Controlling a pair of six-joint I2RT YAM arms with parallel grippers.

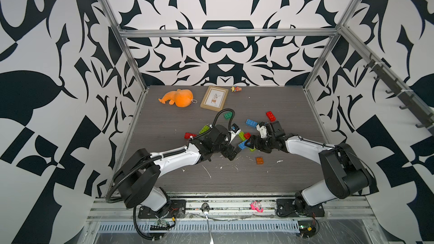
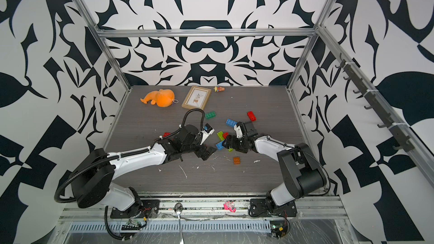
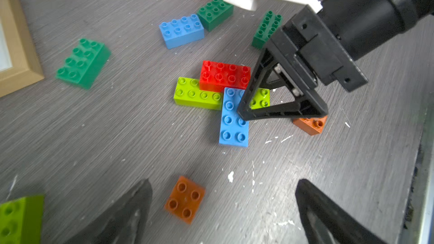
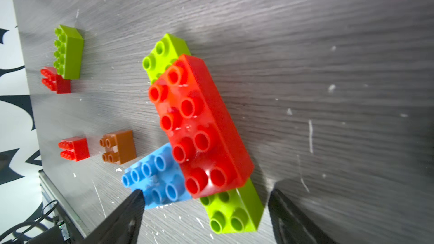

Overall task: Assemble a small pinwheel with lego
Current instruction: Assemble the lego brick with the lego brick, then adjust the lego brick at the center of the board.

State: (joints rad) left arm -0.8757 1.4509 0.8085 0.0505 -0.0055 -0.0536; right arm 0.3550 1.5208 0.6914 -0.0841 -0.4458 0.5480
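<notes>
In the table's middle lies a joined cluster of lego: a red brick (image 3: pixel 224 75) on top of two lime green bricks (image 3: pixel 197 95), with a blue brick (image 3: pixel 233 118) sticking out sideways. My right gripper (image 4: pixel 206 190) is open and straddles the cluster's lime end (image 4: pixel 232 210), with a gap on each side. Just left of the cluster (image 1: pixel 244 137) my left gripper (image 3: pixel 225 212) is wide open and holds nothing. An orange-brown square brick (image 3: pixel 185 199) lies flat on the table ahead of it. A second orange-brown brick (image 3: pixel 310 124) peeks out behind the right gripper's finger.
Loose bricks lie around: dark green (image 1: pixel 228 115), blue (image 1: pixel 251 122), red (image 1: pixel 270 116), lime (image 1: pixel 203 129), red (image 1: pixel 189 135). An orange plush toy (image 1: pixel 178 98), a picture frame (image 1: pixel 214 98) and a small figurine (image 1: pixel 235 88) sit at the back. White specks mark the table (image 1: pixel 164 179).
</notes>
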